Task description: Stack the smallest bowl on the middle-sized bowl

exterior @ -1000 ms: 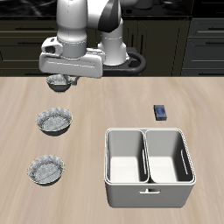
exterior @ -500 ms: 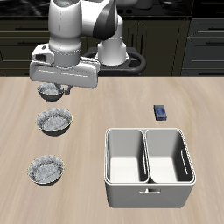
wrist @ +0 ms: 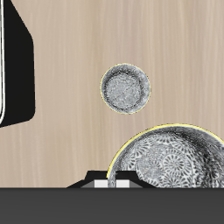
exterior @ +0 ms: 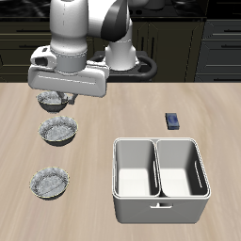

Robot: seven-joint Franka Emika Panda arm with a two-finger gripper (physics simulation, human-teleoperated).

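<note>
Claw (exterior: 54, 95) closed on rim of smallest bowl (exterior: 47, 102), held above surface (exterior: 141, 104) near back. Larger bowl (exterior: 58, 131) just in front. Middle-sized bowl (exterior: 49, 183) at front edge, well apart.

Wooden table (exterior: 122, 104), light grain, runs across the whole exterior view. Biggest fluted bowl (exterior: 57, 130), grey metal w/ crinkled rim and dark sides, sits upright on the table, roughly midway btwn back and front. Well apart from it, twin-compartment bin (exterior: 158, 209), pale grey, stands near the table's front edge; 2 deep wells side by side w/ a shared divider, small handle slot in the front wall. Just behind the bin, not touching, small dark blue block (exterior: 173, 120) lies flat. Dark cabinets (exterior: 216, 42) in bkgd beyond the table's back. Wrist view: dark shape w/ pale edge (wrist: 13, 74), can't ID.
</note>
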